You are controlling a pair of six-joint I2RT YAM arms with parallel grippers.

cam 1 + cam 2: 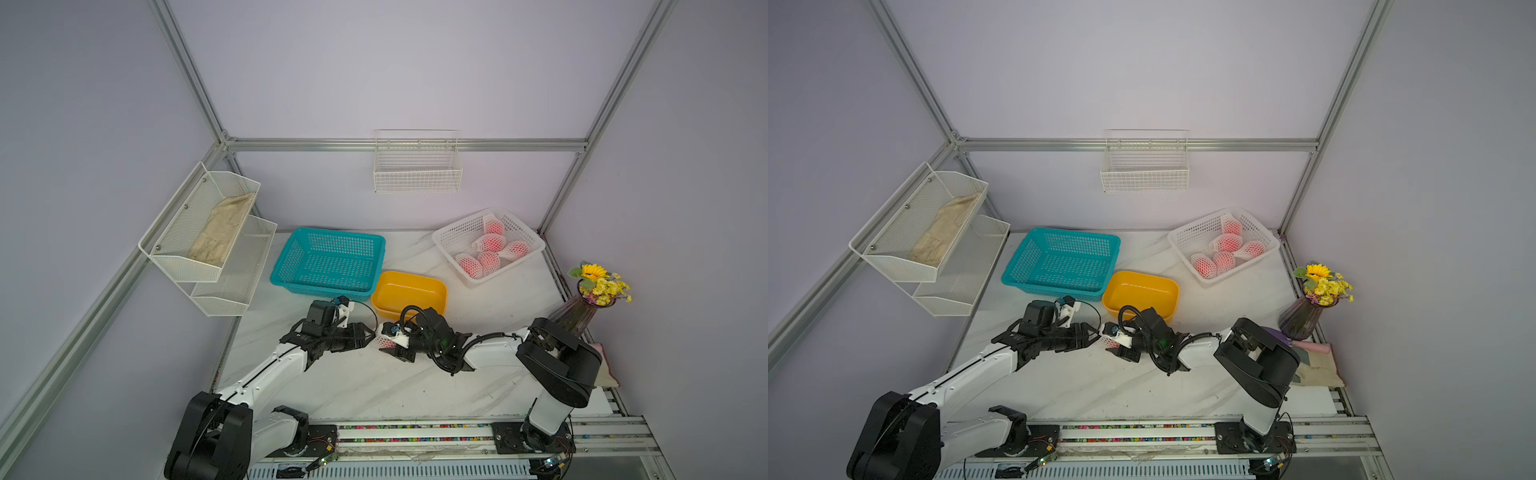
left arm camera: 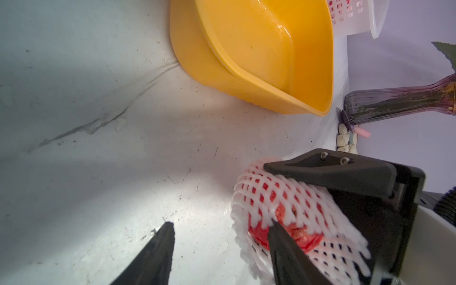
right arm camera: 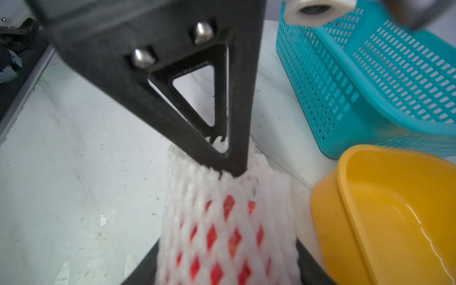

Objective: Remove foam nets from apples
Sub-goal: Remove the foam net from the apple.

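Note:
My right gripper [image 1: 387, 343] [image 3: 228, 259] is shut on an apple [image 2: 283, 237] that is still wrapped in its white foam net [image 3: 229, 204] [image 2: 303, 197], just above the table in front of the yellow tub. My left gripper [image 1: 371, 335] [image 2: 220, 225] meets it from the left and stands open. One of its fingers [image 2: 281, 241] pokes into the net's open end against the red skin. The other [image 2: 160, 246] stays outside, with the net's rim between them. Several more netted apples [image 1: 490, 249] [image 1: 1225, 249] lie in the white basket [image 1: 441, 241].
A yellow tub [image 1: 409, 293] sits right behind the grippers, with a teal basket [image 1: 328, 262] to its left. A vase of flowers [image 1: 582, 307] stands at the right edge. Wire racks hang on the left wall [image 1: 208, 232] and back wall [image 1: 417, 166].

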